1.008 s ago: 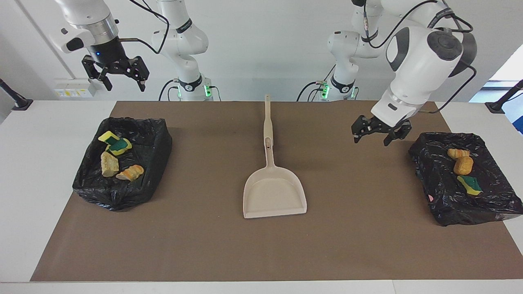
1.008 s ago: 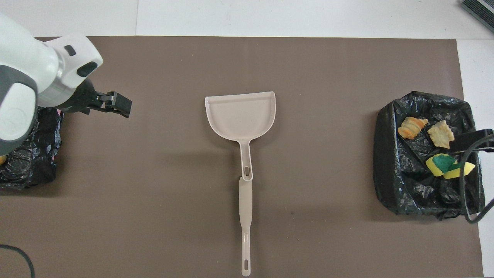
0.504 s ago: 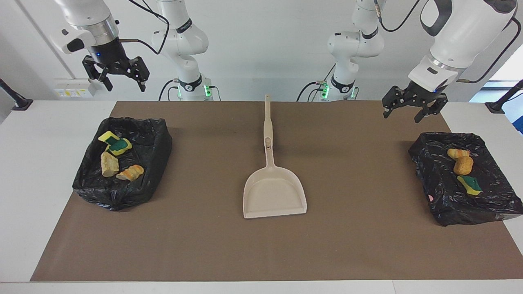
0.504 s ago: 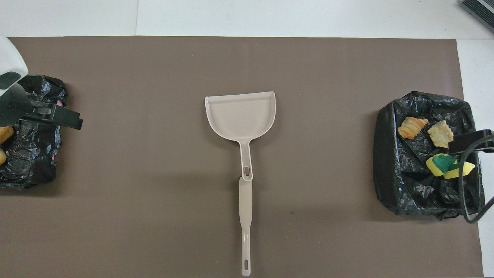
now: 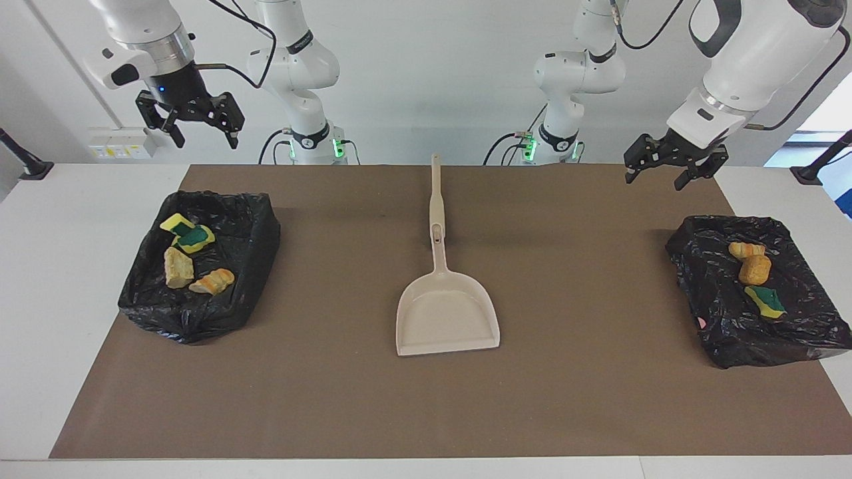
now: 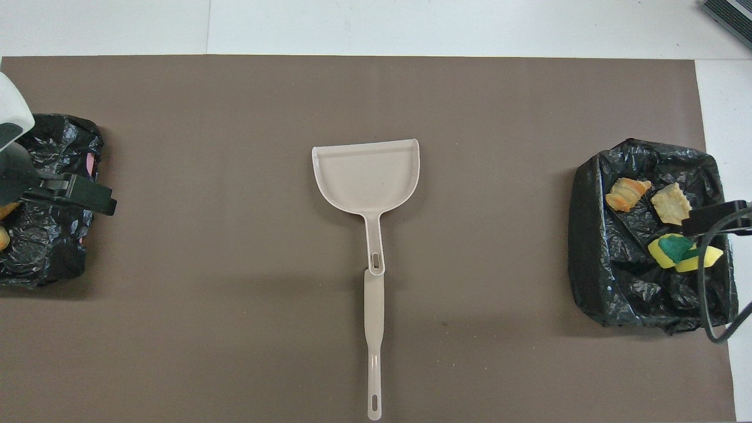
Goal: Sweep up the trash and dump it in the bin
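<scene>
Trash, seven sponge and bread-like scraps (image 5: 188, 256), lies inside your two black-lined bins (image 5: 256, 226); dumping looks finished. Left gripper (image 5: 669, 166) and right gripper (image 5: 191, 122) hang open, empty. Beige plastic dustpan (image 5: 447, 313) sits mid-mat: you need only park.

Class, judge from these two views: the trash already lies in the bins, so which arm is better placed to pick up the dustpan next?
Neither clearly: the dustpan lies mid-table, while the left gripper and right gripper both hang open, raised near their own ends.
</scene>
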Controlling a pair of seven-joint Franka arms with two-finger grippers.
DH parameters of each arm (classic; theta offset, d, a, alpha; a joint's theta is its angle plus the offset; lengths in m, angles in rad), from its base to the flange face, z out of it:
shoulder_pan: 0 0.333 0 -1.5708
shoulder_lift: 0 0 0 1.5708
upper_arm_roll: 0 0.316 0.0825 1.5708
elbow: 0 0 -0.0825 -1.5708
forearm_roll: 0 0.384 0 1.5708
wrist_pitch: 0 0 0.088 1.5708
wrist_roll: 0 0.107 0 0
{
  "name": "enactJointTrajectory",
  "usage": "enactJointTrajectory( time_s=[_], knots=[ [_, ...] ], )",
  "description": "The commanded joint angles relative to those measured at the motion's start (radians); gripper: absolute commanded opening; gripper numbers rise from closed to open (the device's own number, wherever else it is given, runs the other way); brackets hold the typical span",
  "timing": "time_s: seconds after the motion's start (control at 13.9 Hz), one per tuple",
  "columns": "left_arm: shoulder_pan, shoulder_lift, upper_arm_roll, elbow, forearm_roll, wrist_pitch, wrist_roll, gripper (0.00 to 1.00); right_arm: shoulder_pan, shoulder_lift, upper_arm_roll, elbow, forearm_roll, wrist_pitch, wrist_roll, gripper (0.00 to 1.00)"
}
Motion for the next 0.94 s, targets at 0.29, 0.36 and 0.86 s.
enactJointTrajectory(
  time_s=[0.29, 0.36, 0.86],
  knots=[
    [0.064, -0.050, -0.022, -0.008, 0.025, -0.026, -0.006, 1.00, -0.013, -0.024, 0.003, -0.024, -0.003, -0.009, -0.031, 1.00],
    [0.058, -0.050, -0.024, -0.008, 0.025, -0.029, -0.006, 1.00, -0.013, -0.024, 0.003, -0.024, -0.003, -0.009, -0.031, 1.00],
    [0.070, -0.062, -0.014, -0.008, 0.025, -0.054, 0.005, 1.00, -0.013, -0.035, 0.003, -0.046, -0.003, 0.004, -0.031, 1.00]
  ],
)
